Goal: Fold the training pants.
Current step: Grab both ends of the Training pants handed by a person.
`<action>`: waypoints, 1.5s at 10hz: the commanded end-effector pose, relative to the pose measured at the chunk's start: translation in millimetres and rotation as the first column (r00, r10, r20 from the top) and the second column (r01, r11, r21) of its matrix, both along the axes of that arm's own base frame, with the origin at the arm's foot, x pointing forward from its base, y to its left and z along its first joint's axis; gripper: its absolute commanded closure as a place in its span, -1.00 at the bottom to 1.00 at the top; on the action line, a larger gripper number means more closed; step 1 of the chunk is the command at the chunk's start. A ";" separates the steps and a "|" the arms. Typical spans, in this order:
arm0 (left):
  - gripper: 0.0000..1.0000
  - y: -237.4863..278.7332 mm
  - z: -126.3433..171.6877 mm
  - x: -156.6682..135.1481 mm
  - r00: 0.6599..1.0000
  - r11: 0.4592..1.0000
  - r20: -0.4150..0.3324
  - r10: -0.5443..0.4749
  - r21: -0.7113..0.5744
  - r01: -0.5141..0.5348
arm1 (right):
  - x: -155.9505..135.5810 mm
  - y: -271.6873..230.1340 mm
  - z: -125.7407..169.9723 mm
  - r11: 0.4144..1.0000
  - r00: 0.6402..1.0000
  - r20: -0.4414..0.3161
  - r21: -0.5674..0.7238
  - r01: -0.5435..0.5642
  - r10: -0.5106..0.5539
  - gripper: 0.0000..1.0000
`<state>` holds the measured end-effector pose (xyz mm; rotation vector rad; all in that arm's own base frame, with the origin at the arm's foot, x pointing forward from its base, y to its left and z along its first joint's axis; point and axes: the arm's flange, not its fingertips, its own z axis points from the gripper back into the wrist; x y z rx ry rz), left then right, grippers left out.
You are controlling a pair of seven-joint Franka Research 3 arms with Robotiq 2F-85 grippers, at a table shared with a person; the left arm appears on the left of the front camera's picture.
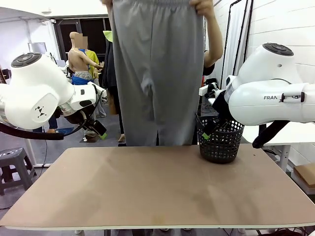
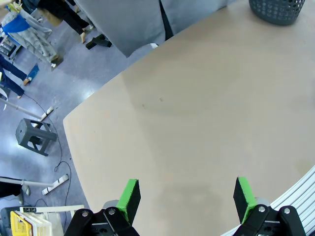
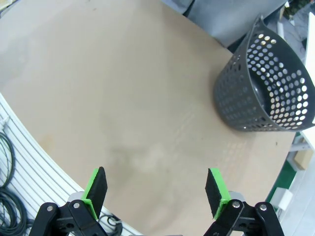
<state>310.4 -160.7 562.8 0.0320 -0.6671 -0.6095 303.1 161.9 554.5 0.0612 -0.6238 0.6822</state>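
Fabric judged soft, light, limp: training pants (image 1: 157, 73) held up behind desk (image 1: 147, 187) by person; waistband corners advised. Left hand (image 2: 187, 194), right hand (image 3: 156, 189): wide, empty.

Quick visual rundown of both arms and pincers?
White glossy rounded shells on the left arm and right arm, black joint caps; right reads FRAN. A black cable loops under the left. Both left pincer and right pincer: black, green pads.

A person's hand (image 1: 203, 7) held the grey pants (image 1: 157, 73) up by the waistband, legs hanging behind the table (image 1: 147, 191), a black basket (image 1: 220, 143) at its far right.
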 end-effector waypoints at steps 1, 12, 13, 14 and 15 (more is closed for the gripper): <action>-1.00 0.9 0.7 1.1 1.000 1.000 0.002 -0.004 0.003 0.004 | 0.1 0.5 -2.3 1.000 1.000 0.000 0.001 -0.003 0.003 -1.00; -1.00 0.9 0.7 1.1 1.000 1.000 0.002 -0.004 0.003 0.004 | 0.1 0.5 -2.3 1.000 1.000 0.000 0.001 -0.003 0.003 -1.00; -1.00 0.9 0.7 1.1 1.000 1.000 0.002 -0.004 0.003 0.004 | 0.1 0.5 -2.3 1.000 1.000 0.000 0.001 -0.003 0.003 -1.00; -1.00 0.9 0.7 1.1 1.000 1.000 0.002 -0.004 0.003 0.004 | 0.1 0.5 -2.3 1.000 1.000 0.000 0.001 -0.003 0.003 -1.00; -1.00 0.9 0.7 1.1 1.000 1.000 0.002 -0.004 0.003 0.004 | 0.1 0.5 -2.3 1.000 1.000 0.000 0.001 -0.003 0.003 -1.00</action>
